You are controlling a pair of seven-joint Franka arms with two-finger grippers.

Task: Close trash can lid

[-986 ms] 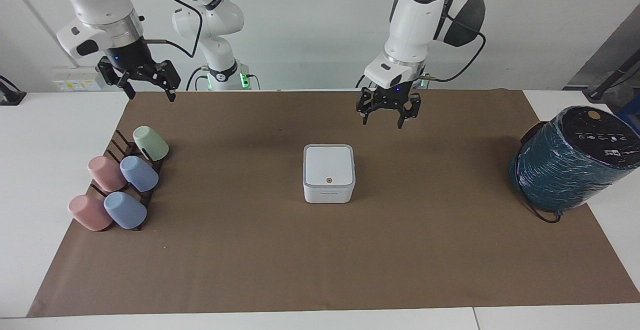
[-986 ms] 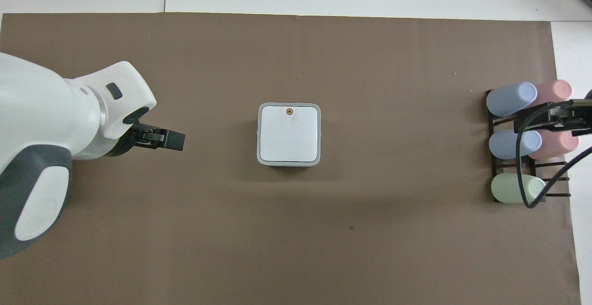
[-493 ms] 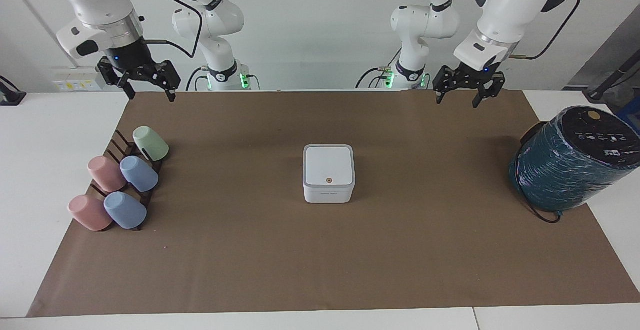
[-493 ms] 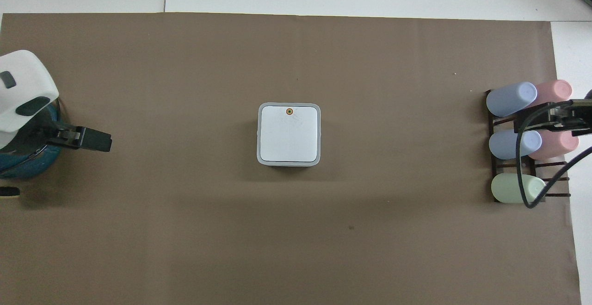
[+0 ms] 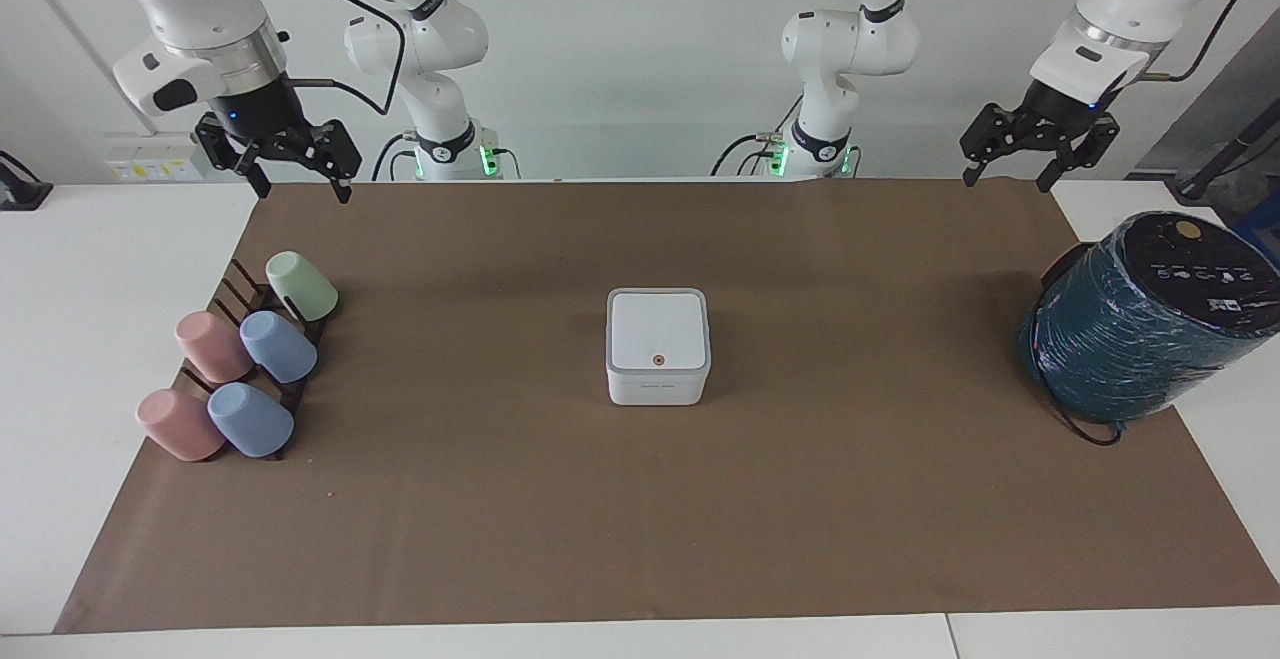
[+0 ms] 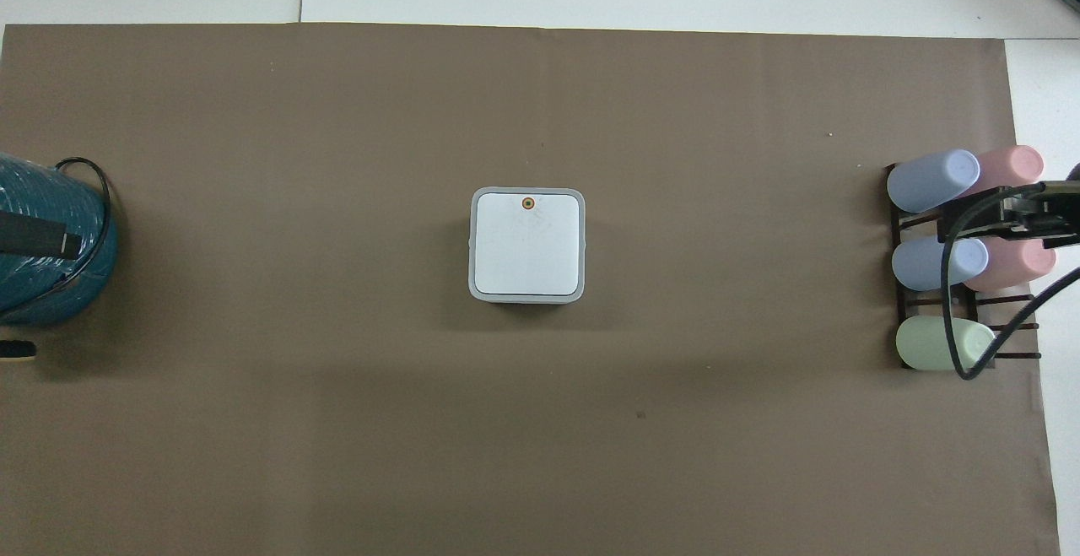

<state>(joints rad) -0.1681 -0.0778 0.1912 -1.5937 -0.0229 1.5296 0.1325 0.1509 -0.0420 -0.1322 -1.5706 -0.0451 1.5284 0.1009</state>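
Note:
The trash can [image 5: 658, 347] is a small white square box in the middle of the brown mat; it also shows in the overhead view [image 6: 526, 244]. Its lid [image 5: 657, 329] lies flat on top with the brownish dot up, and the overhead view shows the lid [image 6: 526, 248] the same way. My left gripper [image 5: 1006, 181] is open and empty, up in the air over the mat's corner at the left arm's end, well apart from the can. One of its fingers [image 6: 38, 240] shows over the teal cylinder. My right gripper [image 5: 300, 191] waits open and empty over the mat's corner at the right arm's end.
A big teal-wrapped cylinder [image 5: 1140, 324] with a black top and a cable lies at the left arm's end. A dark rack [image 5: 235, 284] with several pastel cups [image 5: 278, 347] stands at the right arm's end; the overhead view shows the right gripper [image 6: 1034, 214] over it.
My left gripper has moved away from beside the trash can to the left arm's end of the table, rising as it went. The can, the lid and the right arm have not moved.

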